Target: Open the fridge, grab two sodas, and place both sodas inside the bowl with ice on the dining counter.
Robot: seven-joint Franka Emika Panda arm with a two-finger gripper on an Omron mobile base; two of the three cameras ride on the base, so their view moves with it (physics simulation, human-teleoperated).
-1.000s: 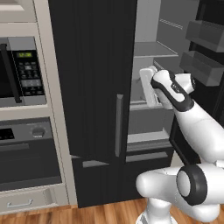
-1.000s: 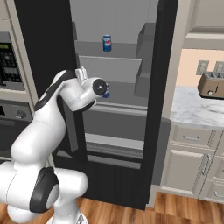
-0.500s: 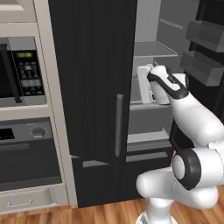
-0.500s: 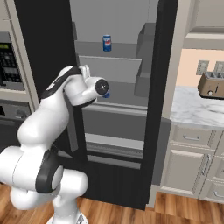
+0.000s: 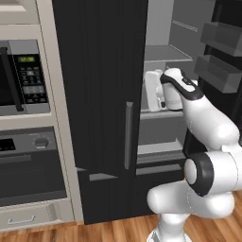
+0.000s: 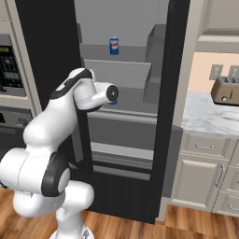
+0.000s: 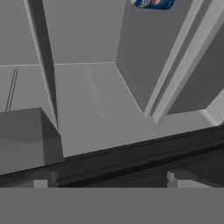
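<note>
Fridge (image 5: pixel 99 94) stands tall and black beside a microwave (image 5: pixel 21 78) and an oven (image 5: pixel 28 165), its right door swung open on grey shelves while the left door, with its long grey bar handle (image 5: pixel 128 134), is shut. One soda (image 6: pixel 114 46), blue and white with a touch of red, stands upright on the upper shelf (image 6: pixel 116 52) toward the back; the hand view catches a blue can (image 7: pixel 153 3) at its top edge (cut off by the frame). A second blue can seems to sit just behind the robot's wrist in the right base view, too hidden to be sure. The white arm reaches into the opening at middle-shelf height, and its tool (image 5: pixel 160 97) has its jaws spread wide, holding nothing. Off to the right, a toaster (image 6: pixel 226 91) rests on a marble countertop (image 6: pixel 205 119).
</note>
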